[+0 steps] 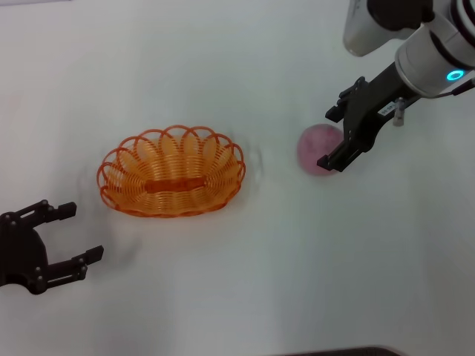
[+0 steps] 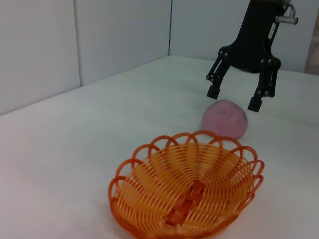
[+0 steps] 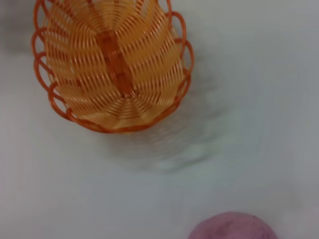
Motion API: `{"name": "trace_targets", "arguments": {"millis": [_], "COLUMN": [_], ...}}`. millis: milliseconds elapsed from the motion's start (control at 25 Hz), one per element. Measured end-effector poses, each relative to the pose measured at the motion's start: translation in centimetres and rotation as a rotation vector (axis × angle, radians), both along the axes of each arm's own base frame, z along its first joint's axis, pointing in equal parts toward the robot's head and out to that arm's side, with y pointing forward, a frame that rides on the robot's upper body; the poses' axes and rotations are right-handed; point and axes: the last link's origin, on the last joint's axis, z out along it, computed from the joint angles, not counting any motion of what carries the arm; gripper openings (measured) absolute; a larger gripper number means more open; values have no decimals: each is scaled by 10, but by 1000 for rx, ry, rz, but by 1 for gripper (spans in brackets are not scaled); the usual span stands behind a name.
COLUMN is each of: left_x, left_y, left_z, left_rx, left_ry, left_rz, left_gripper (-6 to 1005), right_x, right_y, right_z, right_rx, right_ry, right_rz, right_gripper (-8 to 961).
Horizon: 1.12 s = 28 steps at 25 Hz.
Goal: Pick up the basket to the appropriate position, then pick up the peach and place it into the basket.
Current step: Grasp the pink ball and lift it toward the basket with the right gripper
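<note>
The orange openwork basket [image 1: 172,172] stands upright and empty on the white table, left of centre. The pink peach [image 1: 315,148] lies on the table to its right, apart from it. My right gripper [image 1: 330,138] is open and hangs just above the peach, one finger on each side, not touching it. The left wrist view shows the basket [image 2: 187,194] close by, the peach [image 2: 225,118] behind it and the right gripper [image 2: 239,98] open over the peach. The right wrist view shows the basket [image 3: 112,64] and the peach's top [image 3: 233,227]. My left gripper [image 1: 83,232] is open and empty at the table's near left, short of the basket.
The white table [image 1: 245,282] bears nothing else. Pale walls [image 2: 75,45] stand behind it in the left wrist view.
</note>
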Motion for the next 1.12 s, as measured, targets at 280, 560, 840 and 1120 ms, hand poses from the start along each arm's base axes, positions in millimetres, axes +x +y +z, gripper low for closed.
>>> {"name": "trace_targets", "arguments": {"millis": [280,560,840,1120], "left_x": [0,0,0,0], "left_y": [1,1,1,0], "left_z": [0,0,0,0], "left_rx": [0,0,-2,-3], "left_ry": [2,1,1,-3], "left_rz": [-3,-2,-1,0], "left_gripper": [814,814,813,813], "right_x": [5,8,12,12], "right_y": [3,4,5,6], "right_z": [-5,-11,-17,-18], "right_rx": [12,11,3,6], "right_ry": [-12,-17,-28,-29], "right_rz": [2,-3,-9,-7], "right_gripper": [889,879,870,860]}}
